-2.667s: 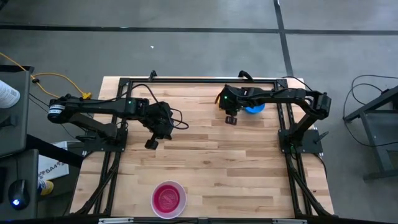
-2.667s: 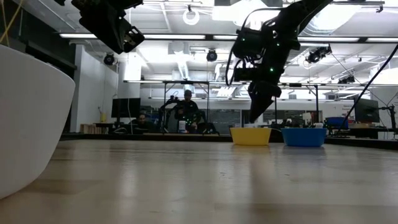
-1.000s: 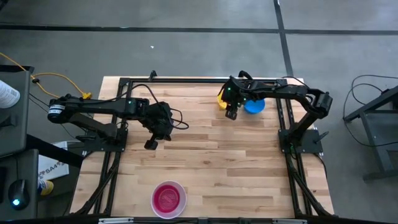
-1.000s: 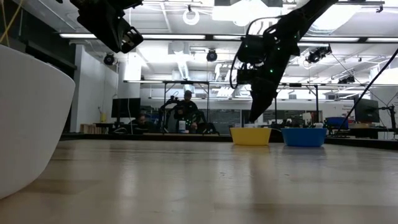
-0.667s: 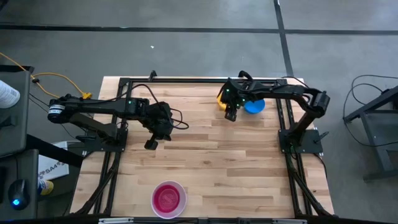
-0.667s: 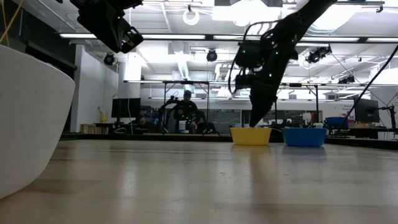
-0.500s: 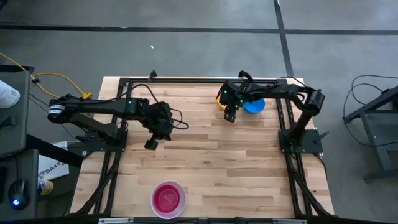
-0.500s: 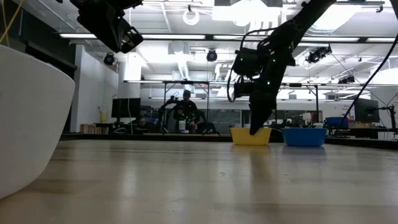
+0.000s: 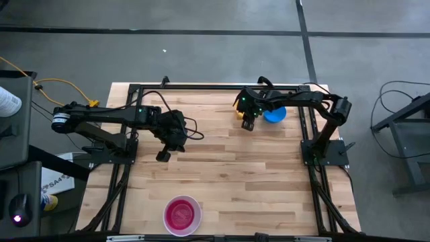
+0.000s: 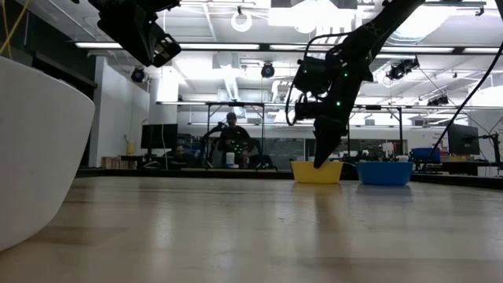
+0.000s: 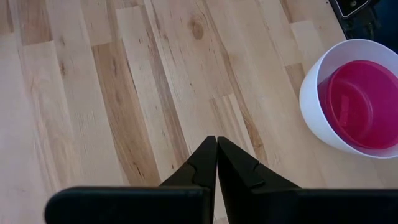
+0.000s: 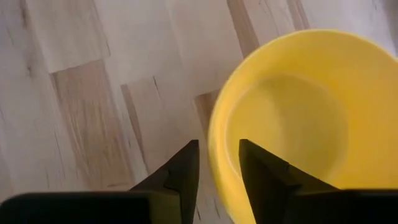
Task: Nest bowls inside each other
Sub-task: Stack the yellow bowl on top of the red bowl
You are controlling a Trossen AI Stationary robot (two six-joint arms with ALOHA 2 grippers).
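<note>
Worktop: pale wood plank worktop (image 9: 222, 181) inside a black frame, grey floor around; low view shows a lab room behind with a person seated far off.
Right gripper (image 12: 214, 158): over the near wall of the small round yellow plastic bowl (image 12: 292, 118) at the far right of the worktop. Jaws part open, one finger outside the rim, the other inside; rim sits in the gap, not yet pinched.
Blue bowl (image 9: 275, 115): small round blue plastic bowl, just beside the yellow one on its right, touching or nearly so; can't tell which.
Left gripper (image 11: 216, 163): parked above mid-left worktop, jaws shut, holding nothing.
Nest target: larger white round plastic bowl (image 11: 316, 93) at the near edge, pink-red plastic bowl (image 11: 364, 106) already sitting inside it. Well apart from the yellow one.
Step (my read): grab yellow bowl by its rim, then carry it to the white stack.
How to do it well: keep the wall centred in the gap, go low enough to bite below the rim lip, then close firmly, since thin plastic can slip. Lift straight up before traversing so it doesn't nudge the blue bowl.
Risk: shallow bite tips the bowl on lift.
</note>
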